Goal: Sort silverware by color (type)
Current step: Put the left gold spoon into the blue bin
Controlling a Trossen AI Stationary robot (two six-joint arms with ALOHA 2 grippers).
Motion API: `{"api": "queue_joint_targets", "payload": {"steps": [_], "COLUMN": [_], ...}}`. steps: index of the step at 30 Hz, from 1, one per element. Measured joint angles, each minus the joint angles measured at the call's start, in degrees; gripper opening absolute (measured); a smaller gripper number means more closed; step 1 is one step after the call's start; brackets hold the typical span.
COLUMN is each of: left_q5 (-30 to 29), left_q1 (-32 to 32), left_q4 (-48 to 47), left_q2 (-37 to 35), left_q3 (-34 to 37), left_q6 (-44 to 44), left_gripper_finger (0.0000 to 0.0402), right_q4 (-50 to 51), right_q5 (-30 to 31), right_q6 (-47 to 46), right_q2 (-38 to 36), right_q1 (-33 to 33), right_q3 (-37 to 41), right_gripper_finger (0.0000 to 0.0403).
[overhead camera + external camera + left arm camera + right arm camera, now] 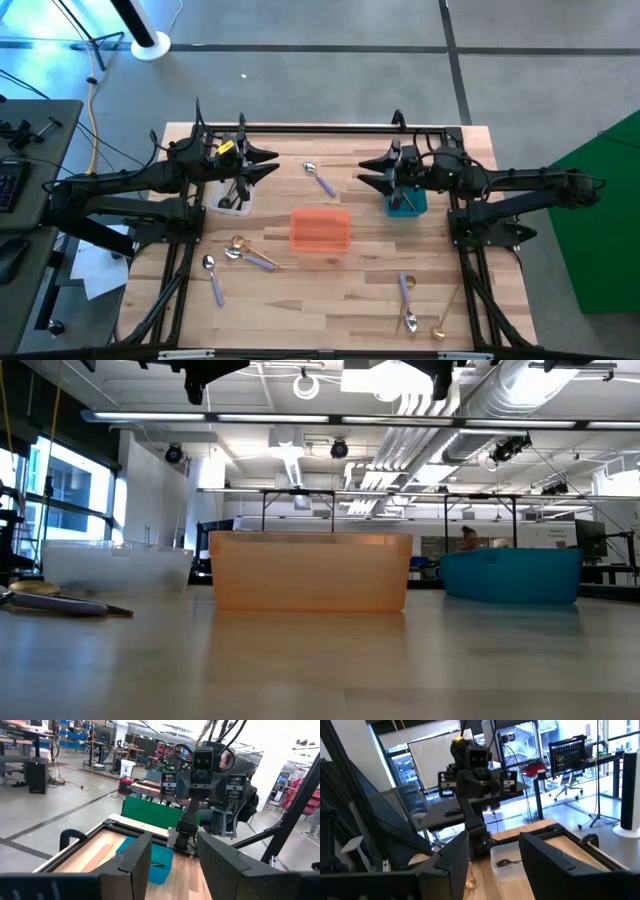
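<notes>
Both the left gripper (pixel 262 162) and right gripper (pixel 375 172) hang released above the bins, while the light, stiff, slippery spoons (pixel 240 250) probably suit a mid-handle pinch.

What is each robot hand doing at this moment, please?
Left hand: open, holding nothing, above the clear plastic bin.
Right hand: open, holding nothing, above the teal plastic bin.

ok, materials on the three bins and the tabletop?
Clear bin: looks like translucent plastic; a dark spoon shows through it.
Orange bin: likely tinted translucent plastic, frosted walls in the low view.
Teal bin: opaque, probably plastic, matte.
Tabletop: pale wood planks with visible grain, likely butcher block.
Both grippers, left and right, hover open.
</notes>
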State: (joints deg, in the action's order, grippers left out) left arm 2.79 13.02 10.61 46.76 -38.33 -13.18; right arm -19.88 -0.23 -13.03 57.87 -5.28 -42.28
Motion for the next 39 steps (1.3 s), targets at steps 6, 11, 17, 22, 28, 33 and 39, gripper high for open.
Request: {"api": "queue_joint_targets", "payload": {"steps": [6,11,17,22,28,33,39], "left_q5": [0.03,0.07,0.07,0.05,0.05,0.04,0.04], "left_q1": [0.02,0.02,0.02,0.02,0.02,0.02,0.02], "left_q4": [0.0,0.0,0.0,0.0,0.0,0.0,0.0], "left_q2": [0.0,0.0,0.0,0.0,0.0,0.0,0.0], "left_q3": [0.0,0.0,0.0,0.0,0.0,0.0,0.0], "left_q6": [2.81,2.88,4.65,4.88,4.88,4.88,4.88], "left_gripper_finger": [0.0149,0.0149,0.0149,0.0149,0.0149,0.0149,0.0149], "right_q4": [-0.02,0.5,0.7,0.73,0.75,0.75,0.77], "right_q5": [0.02,0.02,0.02,0.02,0.02,0.02,0.02], "right_q6": [3.74,7.91,7.67,8.89,9.0,9.0,9.02], "right_q2": [0.0,0.0,0.0,0.0,-0.01,-0.02,-0.02], "right_q1": [0.0,-0.02,-0.02,-0.02,-0.02,-0.02,-0.02], "right_q3": [0.0,0.0,0.0,0.0,0.0,0.0,0.0], "right_gripper_finger": [0.0158,0.0158,0.0158,0.0158,0.0158,0.0158,0.0158]}}
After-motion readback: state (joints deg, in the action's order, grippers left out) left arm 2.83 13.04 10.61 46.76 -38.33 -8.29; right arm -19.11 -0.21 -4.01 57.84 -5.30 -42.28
